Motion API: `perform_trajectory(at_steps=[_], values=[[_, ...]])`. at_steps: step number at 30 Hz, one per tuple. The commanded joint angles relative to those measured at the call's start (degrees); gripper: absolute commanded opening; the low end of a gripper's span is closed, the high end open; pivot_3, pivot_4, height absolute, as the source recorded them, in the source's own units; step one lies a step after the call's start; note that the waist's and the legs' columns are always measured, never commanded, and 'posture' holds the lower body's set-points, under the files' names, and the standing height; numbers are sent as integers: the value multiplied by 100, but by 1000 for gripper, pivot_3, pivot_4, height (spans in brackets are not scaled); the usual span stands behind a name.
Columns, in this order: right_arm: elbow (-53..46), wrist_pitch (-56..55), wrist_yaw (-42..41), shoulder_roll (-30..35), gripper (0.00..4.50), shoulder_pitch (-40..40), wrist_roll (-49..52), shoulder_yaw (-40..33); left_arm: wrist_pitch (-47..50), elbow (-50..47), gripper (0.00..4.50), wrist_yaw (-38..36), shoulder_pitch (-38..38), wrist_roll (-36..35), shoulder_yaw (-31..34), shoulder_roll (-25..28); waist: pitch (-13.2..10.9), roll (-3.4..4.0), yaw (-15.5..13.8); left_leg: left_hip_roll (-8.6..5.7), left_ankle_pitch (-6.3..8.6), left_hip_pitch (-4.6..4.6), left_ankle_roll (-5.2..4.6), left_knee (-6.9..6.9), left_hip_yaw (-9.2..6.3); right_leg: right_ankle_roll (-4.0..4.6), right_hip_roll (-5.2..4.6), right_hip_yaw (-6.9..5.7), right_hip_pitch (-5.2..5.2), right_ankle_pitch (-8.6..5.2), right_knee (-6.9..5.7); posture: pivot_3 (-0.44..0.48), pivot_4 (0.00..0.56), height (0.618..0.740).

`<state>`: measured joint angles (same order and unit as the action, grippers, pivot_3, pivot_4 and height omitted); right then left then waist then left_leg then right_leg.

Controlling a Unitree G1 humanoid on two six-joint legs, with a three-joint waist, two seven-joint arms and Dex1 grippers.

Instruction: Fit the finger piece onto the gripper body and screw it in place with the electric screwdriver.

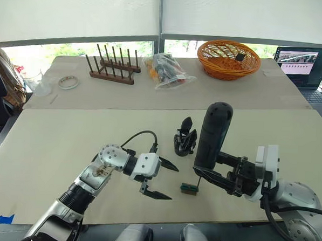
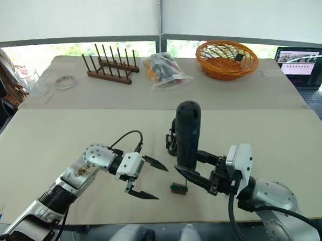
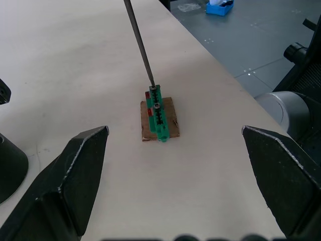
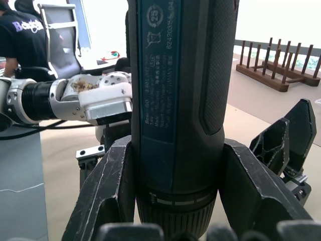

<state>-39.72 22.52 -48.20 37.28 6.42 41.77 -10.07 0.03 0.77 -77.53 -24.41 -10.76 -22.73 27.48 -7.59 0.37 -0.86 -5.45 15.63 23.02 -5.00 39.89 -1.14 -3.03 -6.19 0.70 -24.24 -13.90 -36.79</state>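
Note:
My right gripper (image 1: pixel 206 172) is shut on the electric screwdriver (image 1: pixel 212 135), a thick black handle held upright. Its thin silver bit (image 3: pixel 140 45) points down and touches a small green block (image 3: pixel 158 116) on a brown card. The gripper body (image 1: pixel 185 138) stands on the table just left of the screwdriver, behind the block. Black pointed fingers (image 4: pixel 286 140) rise from it; I cannot tell the finger piece apart from them. My left gripper (image 1: pixel 173 183) hovers open just left of the green block, its fingers (image 3: pixel 75 175) spread wide with nothing between them.
At the back stand a wooden peg rack (image 1: pixel 111 66), a plastic bag of parts (image 1: pixel 166 69), an orange basket (image 1: pixel 228 58) and a laptop (image 1: pixel 307 66). A tape roll (image 1: pixel 69 82) lies far left. The table's front edge (image 1: pixel 145 222) runs close below the block. A person (image 4: pixel 22 30) sits beyond.

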Motion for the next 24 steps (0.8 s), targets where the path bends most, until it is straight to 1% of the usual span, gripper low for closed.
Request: perform_trajectory(at_steps=[1, 24], values=[[-114, -208, -20, -50, 1907, -83, 75, -93, -6, -130, 4500, -2, -56, -17, -22, 4, 0, 0, -1, 0, 0, 0, 0, 0, 0, 0, 0, 0, 0, 0, 0, 0, 150, 740], [-162, -144, 86, -122, 1907, -108, 67, 66, -16, -104, 4500, -11, -81, -6, -2, 23, 0, 0, -2, 0, 0, 0, 0, 0, 0, 0, 0, 0, 0, 0, 0, 0, 150, 740]])
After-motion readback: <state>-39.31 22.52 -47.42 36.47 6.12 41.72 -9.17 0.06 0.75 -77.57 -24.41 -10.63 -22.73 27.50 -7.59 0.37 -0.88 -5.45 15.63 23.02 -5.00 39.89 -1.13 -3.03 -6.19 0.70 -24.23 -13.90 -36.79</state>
